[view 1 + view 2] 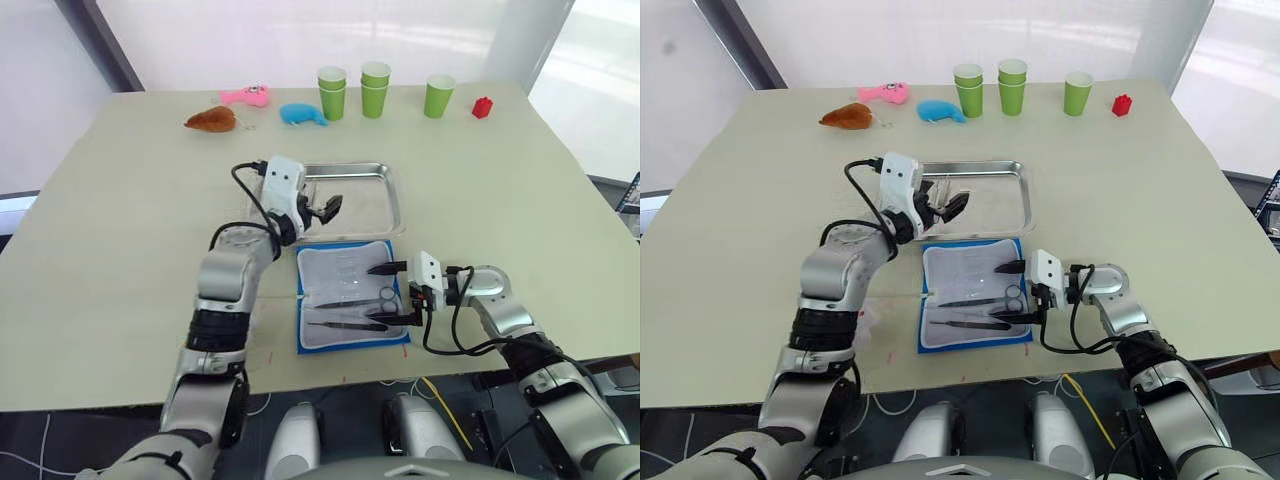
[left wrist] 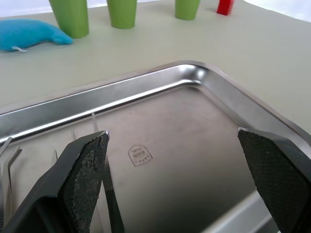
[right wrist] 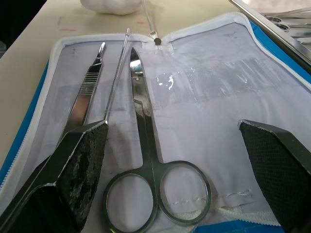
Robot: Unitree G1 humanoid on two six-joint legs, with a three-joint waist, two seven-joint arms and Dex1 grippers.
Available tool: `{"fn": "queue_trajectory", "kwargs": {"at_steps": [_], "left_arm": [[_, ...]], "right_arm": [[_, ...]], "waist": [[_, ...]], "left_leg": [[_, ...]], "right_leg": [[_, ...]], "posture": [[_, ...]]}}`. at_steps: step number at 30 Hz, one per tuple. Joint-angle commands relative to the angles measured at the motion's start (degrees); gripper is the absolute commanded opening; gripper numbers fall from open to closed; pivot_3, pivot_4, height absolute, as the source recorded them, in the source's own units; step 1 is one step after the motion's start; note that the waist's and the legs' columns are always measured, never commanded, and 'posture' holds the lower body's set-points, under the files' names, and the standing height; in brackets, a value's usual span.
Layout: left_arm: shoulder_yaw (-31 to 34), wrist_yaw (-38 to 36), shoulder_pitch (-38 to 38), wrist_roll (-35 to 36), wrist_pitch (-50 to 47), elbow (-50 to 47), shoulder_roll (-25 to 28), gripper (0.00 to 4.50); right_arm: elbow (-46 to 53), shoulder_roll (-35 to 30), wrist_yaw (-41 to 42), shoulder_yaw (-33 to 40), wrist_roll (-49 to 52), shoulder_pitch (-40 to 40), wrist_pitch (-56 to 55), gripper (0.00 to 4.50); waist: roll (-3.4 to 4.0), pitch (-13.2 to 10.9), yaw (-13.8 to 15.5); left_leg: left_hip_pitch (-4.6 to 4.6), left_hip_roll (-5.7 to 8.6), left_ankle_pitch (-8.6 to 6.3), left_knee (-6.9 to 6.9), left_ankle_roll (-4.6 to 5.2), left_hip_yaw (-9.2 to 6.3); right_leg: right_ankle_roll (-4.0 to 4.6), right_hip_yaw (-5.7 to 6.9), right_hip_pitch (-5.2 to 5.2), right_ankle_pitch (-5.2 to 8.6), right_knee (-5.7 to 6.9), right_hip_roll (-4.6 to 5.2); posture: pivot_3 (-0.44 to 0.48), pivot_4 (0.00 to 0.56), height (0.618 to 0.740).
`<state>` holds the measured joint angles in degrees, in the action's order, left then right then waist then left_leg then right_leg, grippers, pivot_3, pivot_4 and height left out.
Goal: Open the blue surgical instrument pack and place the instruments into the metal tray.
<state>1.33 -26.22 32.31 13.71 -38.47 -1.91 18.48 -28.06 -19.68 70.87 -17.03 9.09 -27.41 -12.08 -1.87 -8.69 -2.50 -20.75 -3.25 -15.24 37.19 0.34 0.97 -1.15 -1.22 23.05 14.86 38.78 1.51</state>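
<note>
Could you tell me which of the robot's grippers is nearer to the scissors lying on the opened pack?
The right gripper, open, sits right at the scissors on the blue surgical instrument pack. The left gripper, open, hovers over the metal tray.

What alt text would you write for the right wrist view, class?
The open right gripper hovers over scissors lying on the pale lining of the open blue pack, beside two thinner metal tools. The tray's rim crosses one corner.

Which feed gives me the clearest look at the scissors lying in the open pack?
The right wrist view: the scissors lie between the open jaws of the right gripper, ring handles nearest, blades closed, on the pack's pale lining. Both eye views show them small beside that gripper. The left wrist view looks into the metal tray instead.
</note>
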Motion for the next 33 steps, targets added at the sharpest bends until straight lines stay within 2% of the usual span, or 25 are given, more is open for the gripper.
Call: {"fn": "queue_trajectory", "kwargs": {"at_steps": [1, 6, 10, 14, 22, 25, 29, 33], "left_arm": [[0.0, -10.0, -2.8, 5.0, 3.0, -6.4, 4.0, 4.46], [2.0, -24.3, -9.6, 12.2, 4.0, -11.0, 12.7, 4.46], [3.5, -32.3, -13.5, 14.1, 6.9, -11.3, 19.4, 4.46], [5.0, -43.8, -17.5, 13.6, 17.2, -8.5, 26.6, 4.46], [7.8, -64.6, -19.7, 16.6, 27.1, -1.8, 37.7, 4.46], [6.6, -66.3, -19.8, 18.6, 30.6, -0.3, 41.1, 4.46], [3.3, -66.3, -21.1, 23.2, 35.1, 1.3, 48.1, 4.46], [1.3, -66.3, -20.9, 26.1, 37.3, 2.6, 50.9, 4.46]], "right_arm": [[-4.0, -0.3, -0.8, -2.5, -4.1, 2.3, 1.4, 4.5], [-4.2, -0.3, -0.8, -2.5, -4.1, 2.3, 1.3, 4.5], [-4.1, -0.3, -0.8, -2.4, -4.1, 2.3, 1.3, 4.5], [-4.1, -0.3, -0.9, -2.3, -4.1, 2.5, 1.2, 4.5], [-4.7, -0.5, -0.2, -2.4, -4.1, 2.2, 0.8, 4.5], [-4.8, -0.6, -0.1, -2.4, -4.1, 2.1, 0.8, 4.5], [-4.8, -0.7, -0.2, -2.3, -4.1, 2.1, 0.7, 4.5], [-4.5, -1.0, -0.2, -2.2, -4.0, 2.5, 0.6, 4.5]], "waist": [[0.0, 0.0, 0.0], [0.0, 0.0, 0.0], [-0.01, 0.0, 0.0], [-0.01, 0.0, 0.1], [-0.01, 0.0, 0.1], [0.0, 0.0, 0.1], [-0.04, -0.1, 0.1], [0.04, -0.1, 0.2]], "left_leg": [[0.02, 0.0, 0.0, -0.02, 0.0, 0.0], [0.04, -0.02, -0.01, -0.04, 0.01, -0.01], [0.04, -0.02, -0.01, -0.03, 0.02, -0.02], [0.04, -0.04, -0.01, -0.07, 0.03, -0.04], [0.03, -0.07, -0.02, -0.12, 0.04, 0.0], [0.02, -0.08, -0.02, -0.18, 0.04, 0.02], [0.01, -0.09, -0.02, -0.22, 0.05, 0.07], [0.04, -0.1, -0.02, -0.31, 0.05, 0.13]], "right_leg": [[0.01, -0.01, 0.0, 0.01, -0.01, 0.0], [0.03, 0.01, -0.03, 0.02, -0.04, -0.01], [0.02, 0.05, -0.04, 0.02, -0.06, 0.0], [0.05, 0.07, -0.03, 0.04, -0.1, -0.01], [0.24, 0.11, -0.02, 0.15, -0.2, 0.02], [0.24, 0.1, 0.02, 0.16, -0.23, 0.02], [0.24, 0.06, 0.03, 0.16, -0.25, 0.05], [0.23, 0.06, 0.05, 0.16, -0.27, 0.08]], "posture": [[0.0, 0.15, 0.74], [0.0, 0.15, 0.74], [0.0, 0.15, 0.74], [0.0, 0.15, 0.74], [0.0, 0.15, 0.74], [0.0, 0.15, 0.74], [0.0, 0.15, 0.74], [0.0, 0.15, 0.74]]}}
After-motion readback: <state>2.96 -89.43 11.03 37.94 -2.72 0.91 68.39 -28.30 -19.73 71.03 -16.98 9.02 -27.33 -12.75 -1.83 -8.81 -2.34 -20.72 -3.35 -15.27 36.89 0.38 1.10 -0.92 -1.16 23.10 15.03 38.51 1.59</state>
